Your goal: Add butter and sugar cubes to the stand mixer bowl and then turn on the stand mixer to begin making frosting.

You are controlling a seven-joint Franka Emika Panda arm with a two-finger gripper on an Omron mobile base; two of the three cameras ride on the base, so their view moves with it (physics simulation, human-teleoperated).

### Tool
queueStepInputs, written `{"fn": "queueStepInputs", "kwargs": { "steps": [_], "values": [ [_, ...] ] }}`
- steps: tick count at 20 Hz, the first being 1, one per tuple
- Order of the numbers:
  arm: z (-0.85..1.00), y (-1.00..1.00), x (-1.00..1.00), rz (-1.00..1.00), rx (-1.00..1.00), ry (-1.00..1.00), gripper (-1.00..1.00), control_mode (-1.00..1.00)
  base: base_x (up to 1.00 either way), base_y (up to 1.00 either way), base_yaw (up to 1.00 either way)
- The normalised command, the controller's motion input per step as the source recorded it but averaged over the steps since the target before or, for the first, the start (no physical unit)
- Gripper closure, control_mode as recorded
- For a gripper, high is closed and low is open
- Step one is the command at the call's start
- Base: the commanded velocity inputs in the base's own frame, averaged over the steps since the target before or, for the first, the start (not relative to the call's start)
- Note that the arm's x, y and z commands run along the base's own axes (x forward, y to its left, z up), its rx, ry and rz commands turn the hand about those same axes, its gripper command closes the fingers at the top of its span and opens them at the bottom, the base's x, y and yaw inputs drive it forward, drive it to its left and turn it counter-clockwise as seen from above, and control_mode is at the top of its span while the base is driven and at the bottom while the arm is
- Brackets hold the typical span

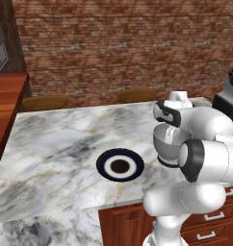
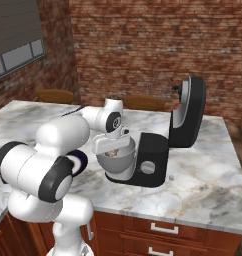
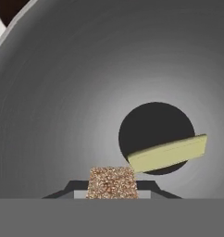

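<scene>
The stand mixer [image 2: 154,162] is black, and its head [image 2: 189,111] is tilted up and back. The stand mixer bowl [image 2: 116,161] [image 1: 165,145], grey metal, sits on its base. My gripper [image 2: 112,150] reaches inside the bowl's mouth, pointing down into it. In the hand view my gripper [image 3: 112,186] is shut on a brown speckled sugar cube [image 3: 112,181], over the bowl's inside [image 3: 86,92]. A pale yellow slab of butter [image 3: 168,153] lies tilted across the dark round spot at the bowl's bottom.
A dark-blue-rimmed plate [image 1: 120,164] with a white ring lies on the marble counter [image 1: 56,144], left of the bowl. Two wooden stools [image 1: 44,102] [image 1: 136,95] stand behind the counter, against a brick wall. Wooden drawers [image 2: 163,235] sit under the front edge.
</scene>
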Motion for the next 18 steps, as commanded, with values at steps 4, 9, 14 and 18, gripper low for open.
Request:
{"fn": "queueStepInputs", "kwargs": {
  "steps": [4, 9, 14, 18],
  "values": [
    [0.12, 0.0, 0.0, -0.01, 0.0, 0.0, 1.0, -1.0, 0.0, 0.0, 0.0],
    [0.15, 0.0, 0.0, -0.02, 0.0, -0.01, -1.0, -1.0, 0.0, 0.0, 0.0],
    [0.16, 0.0, 0.0, 0.0, 0.0, -0.03, -1.0, -1.0, 0.0, 0.0, 0.0],
    [0.14, 0.0, 0.0, 0.0, 0.0, -0.04, -1.0, -1.0, 0.0, 0.0, 0.0]
  ]
}}
